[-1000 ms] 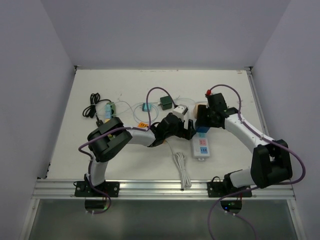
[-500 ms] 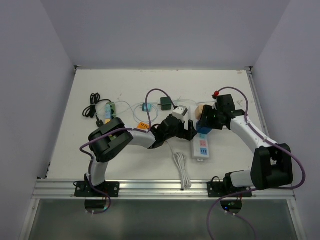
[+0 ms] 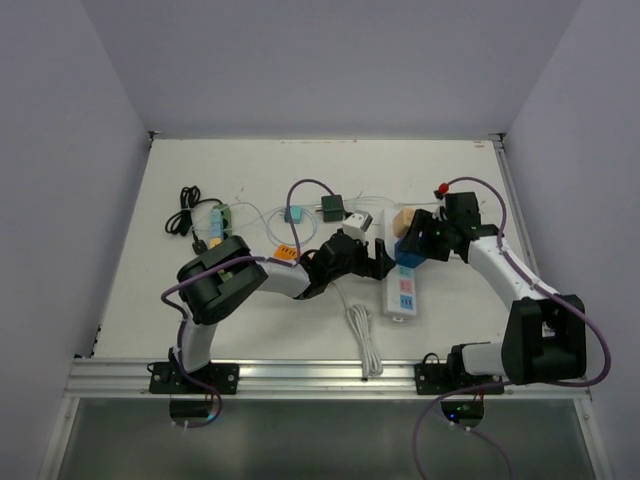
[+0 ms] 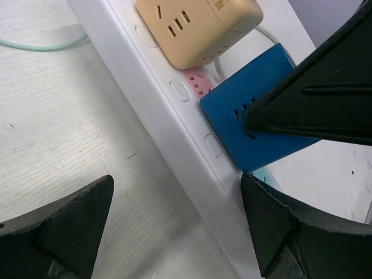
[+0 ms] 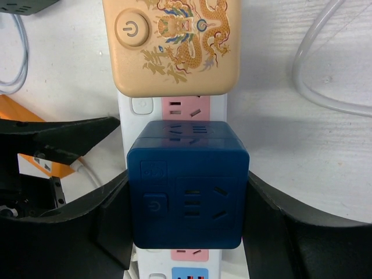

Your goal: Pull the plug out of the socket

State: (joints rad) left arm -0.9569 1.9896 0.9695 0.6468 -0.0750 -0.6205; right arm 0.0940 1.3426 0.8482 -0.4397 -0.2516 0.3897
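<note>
A white power strip [image 3: 404, 295] lies right of the table's centre, with a blue cube plug [image 3: 408, 252] and a beige cube plug [image 3: 402, 221] seated in it. My right gripper [image 3: 414, 246] is shut on the blue cube; in the right wrist view its fingers [image 5: 110, 224] press both sides of the cube [image 5: 188, 192], just below the beige plug [image 5: 171, 43]. My left gripper [image 3: 383, 262] is open at the strip's left side. In the left wrist view its right finger is at the strip [image 4: 174, 133] beside the blue cube [image 4: 256, 128].
A bundled white cable [image 3: 362, 335] lies in front of the strip. A dark green adapter [image 3: 333, 207], a teal piece [image 3: 293, 213], an orange tag [image 3: 287, 250] and a coiled black cable [image 3: 184, 215] lie at the left and back. Clear tubing [image 5: 325, 81] lies by the strip.
My right arm's wrist has swung to the right while its gripper stayed at the blue cube. The left arm has barely moved.
</note>
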